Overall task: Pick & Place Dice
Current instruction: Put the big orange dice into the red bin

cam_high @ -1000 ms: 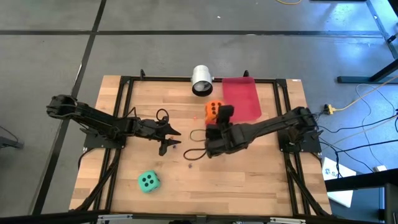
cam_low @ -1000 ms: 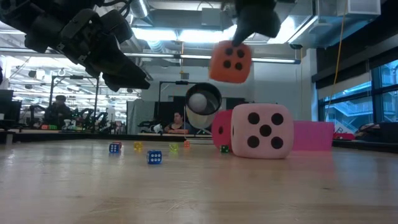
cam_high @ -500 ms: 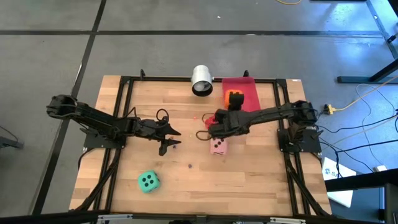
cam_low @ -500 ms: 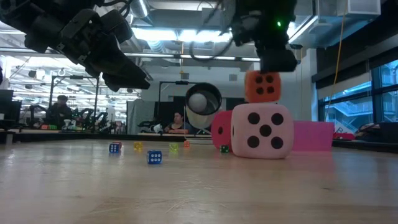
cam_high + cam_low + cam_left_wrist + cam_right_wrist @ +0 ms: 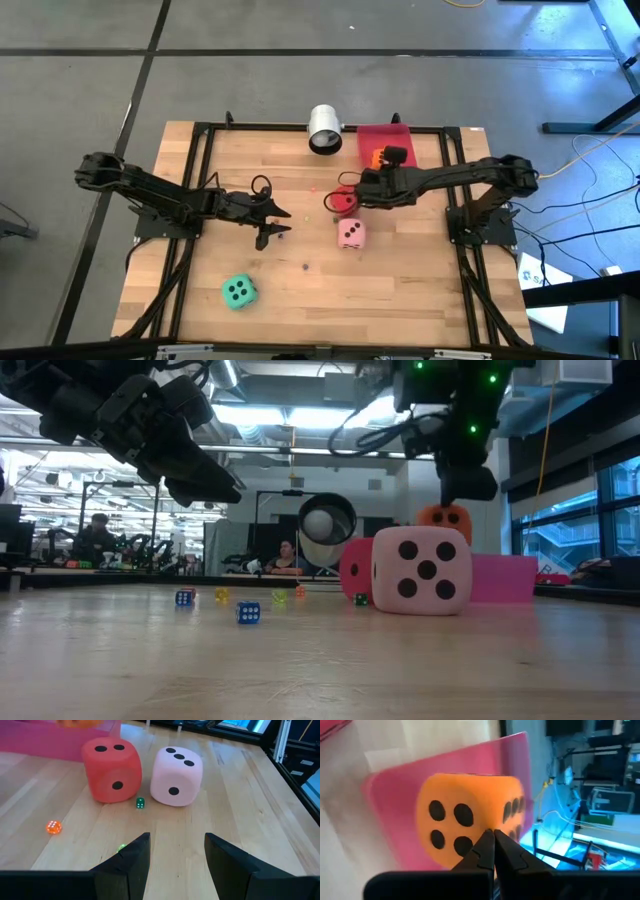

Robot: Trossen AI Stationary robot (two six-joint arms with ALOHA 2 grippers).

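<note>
The orange die is over the red tray at the far right, with my right gripper shut on it. In the low view the orange die shows just above the pink die, which hides its underside. The red die and the pink die rest on the table's middle, close together. Near the front left sits the green die. My left gripper hovers open left of centre, pointing at the red die and the pink die, with nothing between its fingers. My right gripper pinches the orange die between its two shut fingertips, at the edge where the four-pip face meets the neighbouring face. The fingers slant down at it from the table's right. Whether the die rests on the tray I cannot tell; the pink die hides its underside.
A white cup lies on its side at the far edge, left of the tray. Tiny dice are scattered on the wood: a green one, an orange one, a blue one. A black frame borders the table.
My right gripper has carried the orange die from above the pink die toward the table's far right and down over the red tray, staying shut on it. The pink die, earlier under the arm, now shows uncovered.
</note>
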